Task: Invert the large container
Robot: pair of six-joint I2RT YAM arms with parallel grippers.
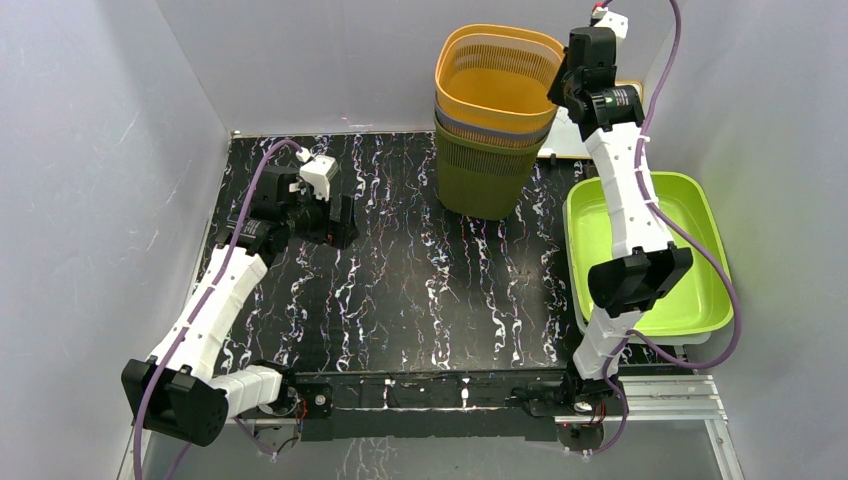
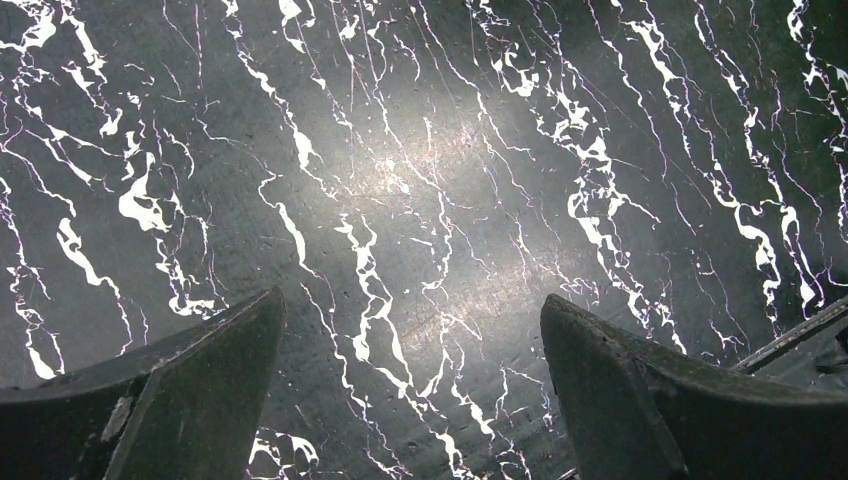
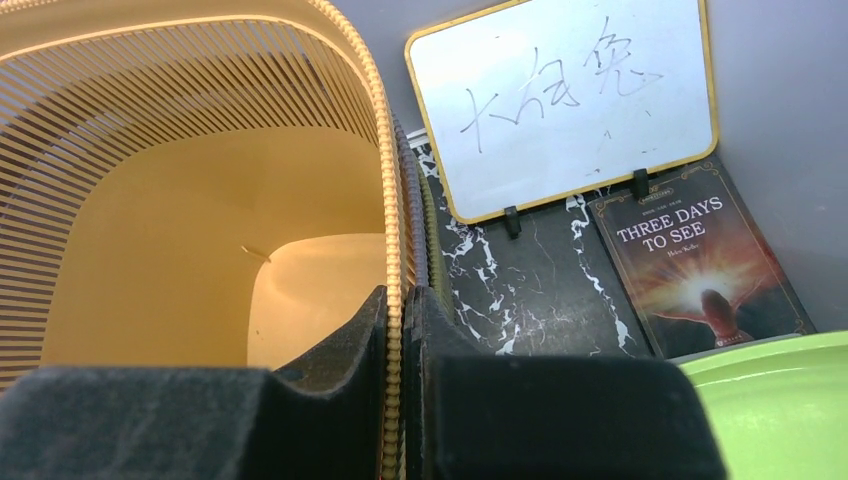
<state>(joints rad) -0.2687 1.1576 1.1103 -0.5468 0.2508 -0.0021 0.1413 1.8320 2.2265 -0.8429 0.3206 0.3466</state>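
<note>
A stack of slatted baskets stands upright at the back of the table: an orange basket (image 1: 497,75) on top, a purple rim (image 1: 480,130) under it, an olive one (image 1: 487,175) at the bottom. My right gripper (image 1: 556,88) is shut on the orange basket's right rim (image 3: 392,300), one finger inside, one outside. The orange inside (image 3: 200,250) fills the left of the right wrist view. My left gripper (image 1: 340,222) is open and empty, high over the bare black marble table (image 2: 420,200), well left of the baskets.
A lime green tray (image 1: 655,255) lies at the right edge of the table. Behind the baskets, a whiteboard (image 3: 565,95) leans on the back wall and a book (image 3: 695,265) lies flat. Grey walls enclose the table.
</note>
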